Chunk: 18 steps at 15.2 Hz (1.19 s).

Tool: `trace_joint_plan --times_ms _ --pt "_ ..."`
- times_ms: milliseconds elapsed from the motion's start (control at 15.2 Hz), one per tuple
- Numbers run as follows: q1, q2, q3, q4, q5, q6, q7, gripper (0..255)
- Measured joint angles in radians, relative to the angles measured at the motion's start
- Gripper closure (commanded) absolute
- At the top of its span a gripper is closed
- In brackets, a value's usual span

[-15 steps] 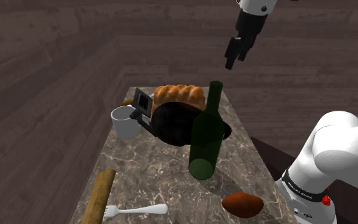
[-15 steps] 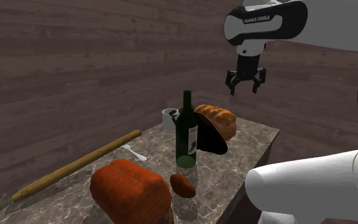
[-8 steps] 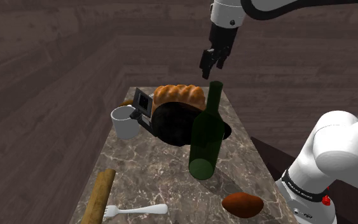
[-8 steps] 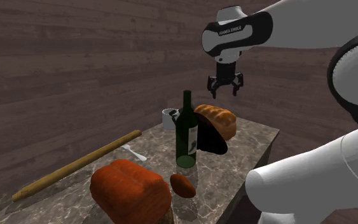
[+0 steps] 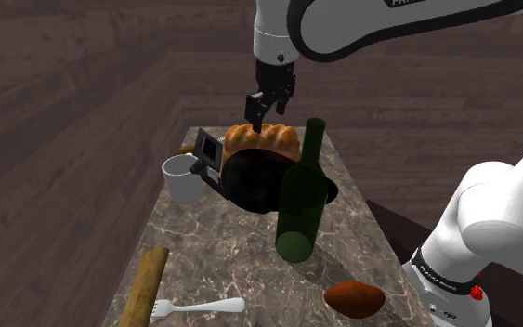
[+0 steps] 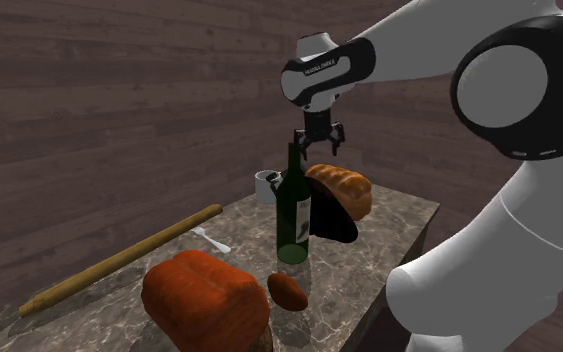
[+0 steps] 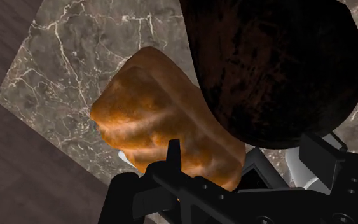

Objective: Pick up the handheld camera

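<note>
Handheld camera (image 5: 208, 156) unmoved, pincer (image 5: 267, 111) now nearer

Dim, even light in all views, seemingly from overhead. Wood walls (image 5: 83, 74) read near-dark; the white arm (image 6: 529, 200) is the brightest area. Marble table (image 5: 213, 251) sits mid-tone, with a soft shadow beside the green bottle (image 5: 301, 200). Handheld camera (image 5: 207, 158) merges into the near-black round thing (image 7: 279, 63) behind it.

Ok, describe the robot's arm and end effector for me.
The arm is glossy white with rounded links and dark joints. Its wrist housing carries small dark lettering. The end effector is all black, with two fingers.
</note>
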Motion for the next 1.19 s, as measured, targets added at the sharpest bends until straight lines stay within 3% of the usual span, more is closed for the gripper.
trace_joint_plan --times_ms 660,990,1188 --pt "0.038 0.355 0.133 0.246 -0.181 0.036 0.201 0" --pt "0.104 0.561 0.161 0.431 -0.299 -0.003 0.295 0" --pt "0.112 0.585 0.160 0.426 -0.317 0.018 0.315 0"
